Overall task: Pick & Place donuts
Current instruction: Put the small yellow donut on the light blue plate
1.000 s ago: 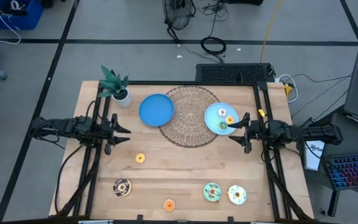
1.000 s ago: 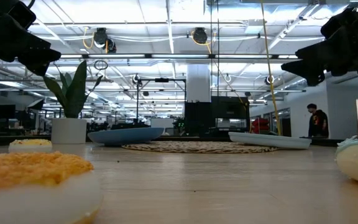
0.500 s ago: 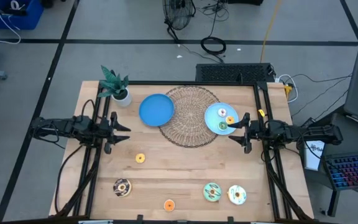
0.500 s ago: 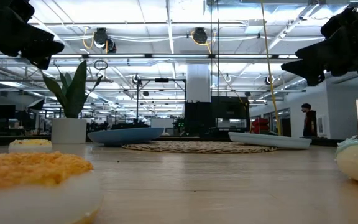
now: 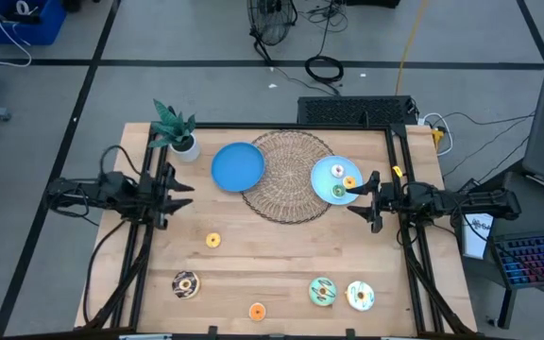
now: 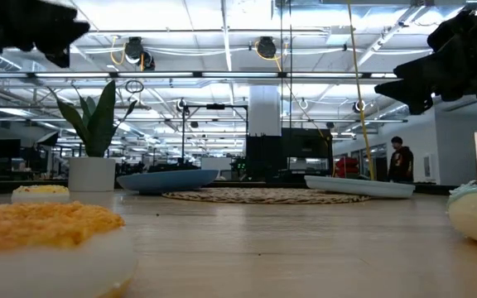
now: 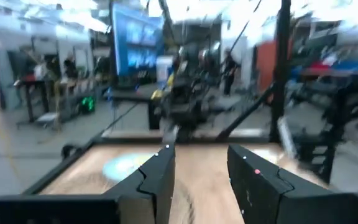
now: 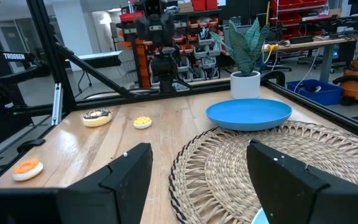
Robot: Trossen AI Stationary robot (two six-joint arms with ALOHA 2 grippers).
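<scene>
High view: the left tool [image 5: 183,195] hangs at the bench's [image 5: 281,255] left edge, fingers parted and empty; the right tool [image 5: 359,195] — spread wide, empty too — sits beside the light-blue plate [image 5: 324,172] holding small donuts [image 5: 345,181]. Five more donuts [image 5: 185,284] lie scattered along the near bench.
</scene>
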